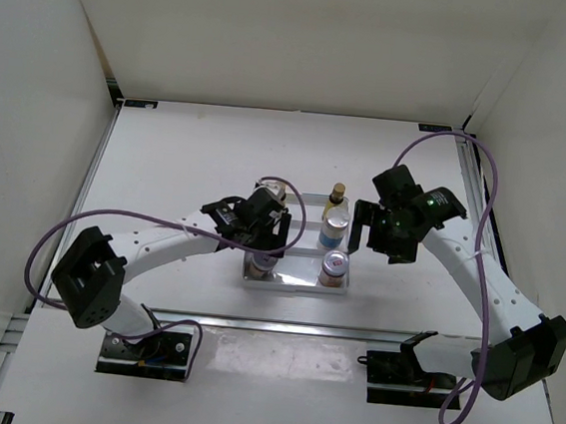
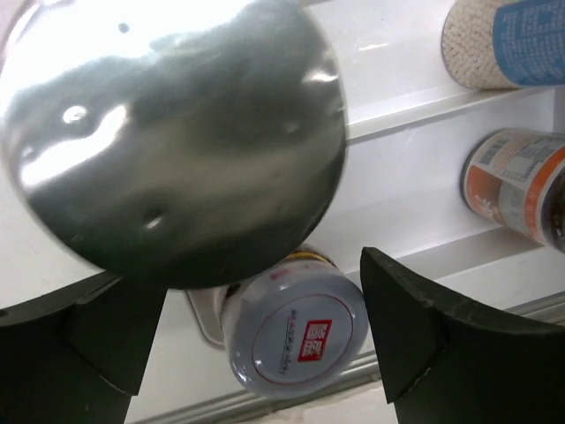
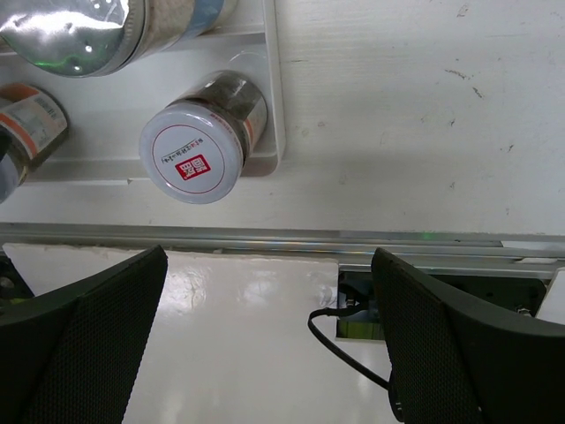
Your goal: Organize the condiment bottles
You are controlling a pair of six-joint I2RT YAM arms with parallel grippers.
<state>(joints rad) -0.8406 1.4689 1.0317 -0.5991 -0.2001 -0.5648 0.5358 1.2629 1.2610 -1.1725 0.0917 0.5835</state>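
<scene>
**Bottles seated in stepped tray; both grippers released**

White stepped tray [image 1: 297, 271] sits mid-table.

Tray column toward the right edge, listed from far edge to near edge:
- slim yellow bottle with brown cap [image 1: 337, 191]
- blue-labelled bottle with silver cap [image 1: 336, 220]
- short jar with red-marked lid [image 1: 335, 265]

Tray column toward the left edge:
- second short jar [image 1: 258, 264] on the near step
- another bottle top [image 1: 271, 185] at the far end, partly hidden by the arm; type not clear

Left gripper [image 1: 257, 228] hangs over the left column. In the left wrist view its fingers [image 2: 433, 340] are spread wide with nothing pinched. The second short jar shows in the gap below. A large silver cap [image 2: 168, 132] looms close to the lens, and contact with it cannot be judged.

Right gripper [image 1: 378, 241] is just beside the tray's right end. In the right wrist view its fingers [image 3: 84, 340] are spread and hold nothing. The lid of the short jar sits in the tray's near right corner.
</scene>
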